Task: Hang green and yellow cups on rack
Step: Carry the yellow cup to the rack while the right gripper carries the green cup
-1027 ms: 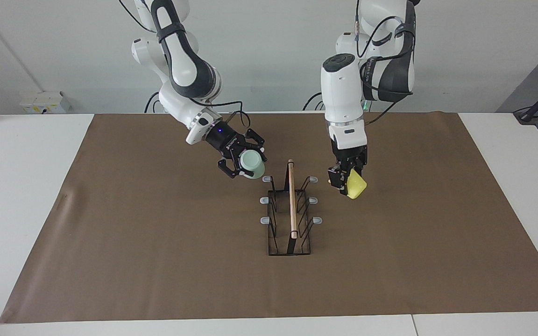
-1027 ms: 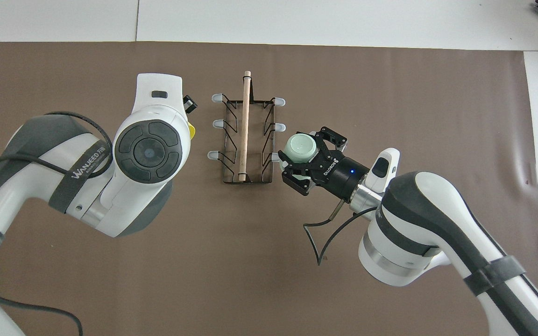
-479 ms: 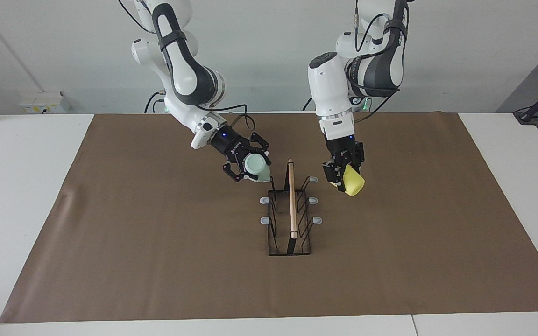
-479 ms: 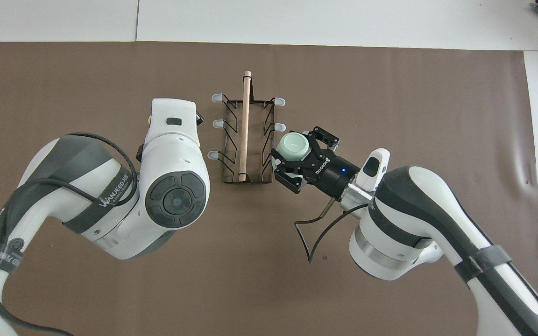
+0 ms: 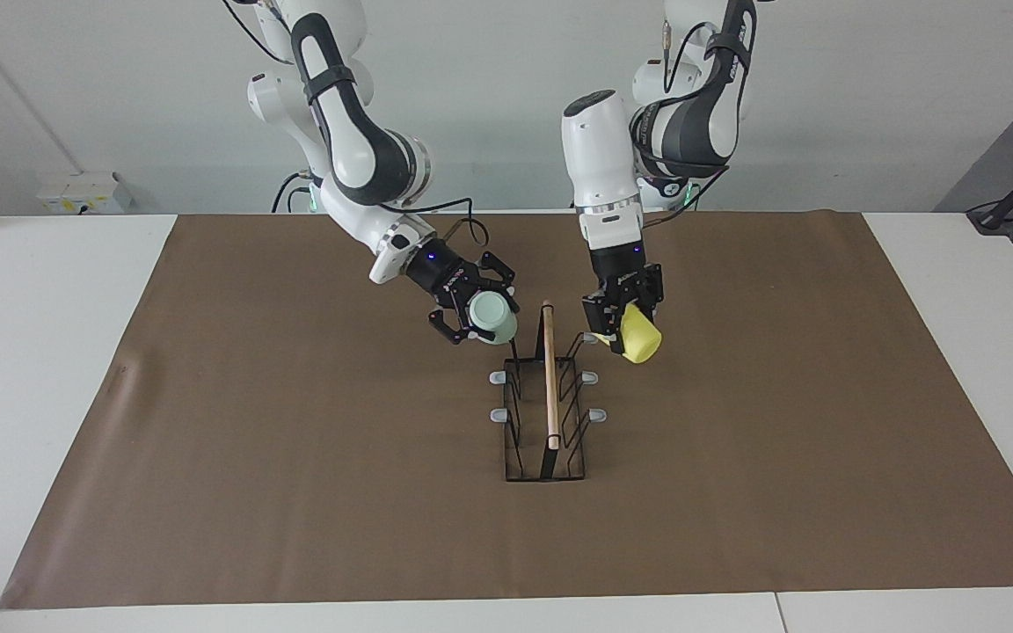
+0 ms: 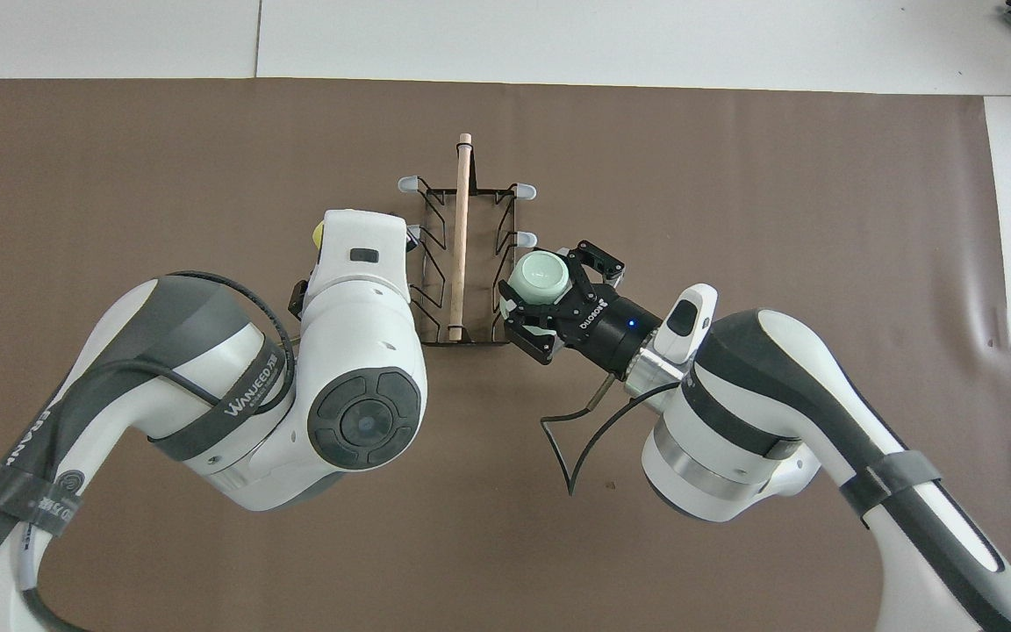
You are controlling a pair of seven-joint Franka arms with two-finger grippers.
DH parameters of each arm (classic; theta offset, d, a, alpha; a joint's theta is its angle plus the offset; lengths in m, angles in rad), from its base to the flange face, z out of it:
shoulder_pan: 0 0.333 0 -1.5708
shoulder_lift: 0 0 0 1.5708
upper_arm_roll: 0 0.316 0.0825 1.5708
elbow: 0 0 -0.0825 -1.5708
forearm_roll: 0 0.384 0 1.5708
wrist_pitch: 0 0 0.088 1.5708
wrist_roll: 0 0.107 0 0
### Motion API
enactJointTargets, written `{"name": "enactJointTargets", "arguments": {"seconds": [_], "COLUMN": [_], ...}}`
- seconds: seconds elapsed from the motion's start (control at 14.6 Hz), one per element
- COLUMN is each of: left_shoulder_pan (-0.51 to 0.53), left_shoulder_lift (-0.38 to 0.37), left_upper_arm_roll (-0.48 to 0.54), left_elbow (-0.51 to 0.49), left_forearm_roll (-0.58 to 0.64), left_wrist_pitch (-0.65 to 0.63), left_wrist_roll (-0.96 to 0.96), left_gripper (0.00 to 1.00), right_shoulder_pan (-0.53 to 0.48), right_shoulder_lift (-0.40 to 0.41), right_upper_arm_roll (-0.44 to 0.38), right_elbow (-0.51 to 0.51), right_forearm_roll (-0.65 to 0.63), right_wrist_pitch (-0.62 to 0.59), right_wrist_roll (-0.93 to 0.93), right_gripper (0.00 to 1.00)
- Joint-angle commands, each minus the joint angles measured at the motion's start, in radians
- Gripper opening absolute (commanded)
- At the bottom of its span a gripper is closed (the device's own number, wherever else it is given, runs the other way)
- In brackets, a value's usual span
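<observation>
Facing view: the black wire rack with a light wooden rod along its top and grey-tipped prongs (image 5: 547,413) stands mid-table on the brown paper sheet (image 5: 207,440). The right gripper (image 5: 482,318) is clenched on the pale mint green tapered plastic cup (image 5: 491,316), tilted and held over the prongs on the right arm's side, at the rack's end nearest the robots. The left gripper (image 5: 625,323) grips the bright yellow tapered plastic cup (image 5: 638,338), tilted, out beside the prongs on the left arm's side at that same end. Whether either cup touches a prong I cannot tell.

Overhead view: the green cup (image 6: 539,277) shows its closed base upward, so its mouth faces down toward a prong tip. The left arm's body hides nearly all of the yellow cup (image 6: 318,233); only a sliver shows beside the rack (image 6: 462,263).

Judged from this, the step in hand is seating each cup. It should go best if each mouth is lined up with one grey tip and slid along the prong's slant, releasing only once the cup sits deep, without nudging the light stand.
</observation>
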Motion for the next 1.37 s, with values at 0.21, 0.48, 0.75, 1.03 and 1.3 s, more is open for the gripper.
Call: {"name": "enactJointTargets", "arguments": {"seconds": [0.21, 0.48, 0.75, 1.03, 1.3], "left_shoulder_pan": [-0.045, -0.059, -0.057, -0.059, -0.079], "left_shoulder_lift": [-0.076, -0.069, -0.043, -0.025, 0.0], "left_upper_arm_roll": [0.016, 0.016, 0.016, 0.016, 0.016], "left_elbow": [-0.117, -0.117, -0.114, -0.105, -0.094], "left_forearm_roll": [0.117, 0.141, 0.195, 0.25, 0.332], "left_wrist_pitch": [0.035, 0.046, 0.06, 0.072, 0.061], "left_wrist_roll": [-0.051, -0.063, -0.071, -0.105, -0.208], "left_gripper": [0.0, 0.0, 0.0, 0.0, 0.0], "right_shoulder_pan": [0.006, 0.006, 0.003, 0.024, 0.024], "right_shoulder_lift": [0.038, 0.047, 0.119, 0.179, 0.198], "right_upper_arm_roll": [0.002, 0.002, 0.003, 0.002, 0.002], "right_elbow": [0.019, 0.013, 0.016, 0.017, 0.019], "right_forearm_roll": [0.061, 0.073, 0.176, 0.287, 0.29], "right_wrist_pitch": [-0.005, -0.001, -0.03, -0.115, -0.129], "right_wrist_roll": [-0.08, -0.107, -0.251, -0.353, -0.358], "right_gripper": [0.0, 0.0, 0.0, 0.0, 0.0]}}
